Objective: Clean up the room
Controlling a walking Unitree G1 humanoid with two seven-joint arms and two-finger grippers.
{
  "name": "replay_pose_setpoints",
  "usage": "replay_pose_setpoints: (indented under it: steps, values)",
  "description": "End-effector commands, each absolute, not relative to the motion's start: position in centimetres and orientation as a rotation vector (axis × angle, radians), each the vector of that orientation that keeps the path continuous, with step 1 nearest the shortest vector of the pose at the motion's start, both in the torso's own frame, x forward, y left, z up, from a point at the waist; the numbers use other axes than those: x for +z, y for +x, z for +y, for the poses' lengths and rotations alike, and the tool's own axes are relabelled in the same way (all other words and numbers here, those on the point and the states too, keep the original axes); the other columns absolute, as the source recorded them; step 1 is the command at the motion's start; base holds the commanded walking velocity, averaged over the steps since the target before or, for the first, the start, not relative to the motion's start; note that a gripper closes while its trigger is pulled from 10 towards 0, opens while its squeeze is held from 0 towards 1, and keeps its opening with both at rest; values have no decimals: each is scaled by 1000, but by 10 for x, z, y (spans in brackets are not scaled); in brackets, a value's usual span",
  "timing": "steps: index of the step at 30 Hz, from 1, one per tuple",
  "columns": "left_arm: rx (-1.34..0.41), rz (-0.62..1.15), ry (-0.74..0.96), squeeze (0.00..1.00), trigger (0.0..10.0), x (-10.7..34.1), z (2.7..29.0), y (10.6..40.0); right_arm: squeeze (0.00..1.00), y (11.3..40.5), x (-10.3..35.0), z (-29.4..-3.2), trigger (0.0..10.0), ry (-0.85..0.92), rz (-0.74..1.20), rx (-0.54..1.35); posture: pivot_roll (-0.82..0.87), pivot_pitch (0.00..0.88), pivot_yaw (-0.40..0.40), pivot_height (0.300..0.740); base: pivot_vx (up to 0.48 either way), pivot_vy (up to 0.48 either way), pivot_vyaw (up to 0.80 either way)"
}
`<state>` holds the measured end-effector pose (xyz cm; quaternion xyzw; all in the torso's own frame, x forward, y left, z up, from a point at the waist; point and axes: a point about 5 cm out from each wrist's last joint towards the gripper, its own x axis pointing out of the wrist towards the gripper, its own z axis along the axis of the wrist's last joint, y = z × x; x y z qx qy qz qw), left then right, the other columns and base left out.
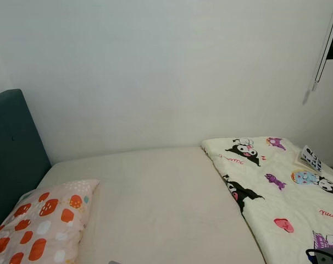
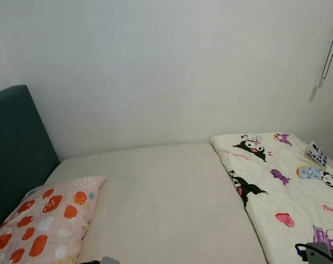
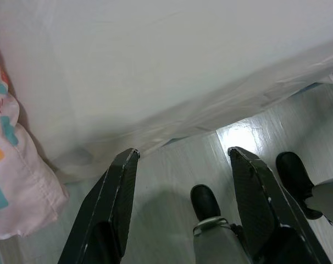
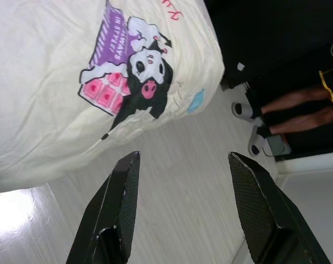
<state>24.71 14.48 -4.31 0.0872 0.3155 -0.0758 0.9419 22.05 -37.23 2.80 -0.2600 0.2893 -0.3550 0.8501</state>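
Note:
A bed with a bare cream mattress [image 1: 161, 198] lies before me against a white wall. A pink pillow [image 1: 43, 220] printed with red strawberries rests at its left, by the dark teal headboard [image 1: 12, 148]. Spread over the bed's right part is a cream quilt [image 1: 282, 187] with cartoon prints. My left gripper [image 3: 183, 151] hangs open over the pale floor beside the mattress edge, holding nothing. My right gripper [image 4: 183, 155] is open too, above the floor next to the quilt's hanging edge [image 4: 100, 82].
A small black-and-white printed card [image 1: 311, 158] lies on the quilt near the far right. A blind cord [image 1: 323, 49] hangs at the upper right. A person's bare legs [image 4: 298, 113] in slippers stand on the floor beyond the bed. My own black feet [image 3: 205, 201] are below.

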Motion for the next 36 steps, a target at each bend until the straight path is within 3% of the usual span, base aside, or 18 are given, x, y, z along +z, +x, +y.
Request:
replay_pose_setpoints:
  steps: [1, 36]
  values:
    - [-149, 655, 175, 0, 10000, -45, 146, 244, 0, 220, 26, -372, 10000, -554, 617, -706, -22, 91, 31, 740, 0, 0, 0]
    - [-173, 650, 187, 0, 10000, -43, 143, 248, 0, 224, 29, -372, 10000, -555, 610, -699, -48, 116, 56, 740, 0, 0, 0]
